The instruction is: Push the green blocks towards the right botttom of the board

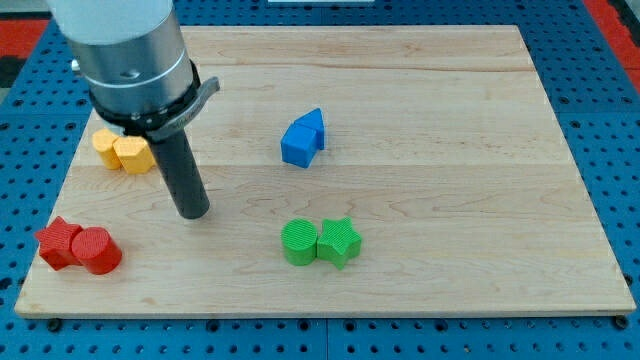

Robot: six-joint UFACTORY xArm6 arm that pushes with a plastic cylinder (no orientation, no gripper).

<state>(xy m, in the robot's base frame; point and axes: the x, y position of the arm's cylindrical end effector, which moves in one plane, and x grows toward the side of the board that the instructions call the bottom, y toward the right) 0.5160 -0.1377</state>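
Observation:
Two green blocks sit side by side low in the middle of the board: a green round block (298,242) on the left and a green star block (339,241) touching its right side. My tip (193,212) rests on the board well to the view's left of them, about a hand's width from the green round block and slightly higher in the view. The rod rises from the tip to the arm body at the view's top left.
Two blue blocks (303,137) stand together above the green pair. Two yellow blocks (122,151) lie at the left, partly behind the rod. A red star (58,242) and a red cylinder (96,250) sit at the bottom left. The wooden board (480,200) lies on a blue pegboard.

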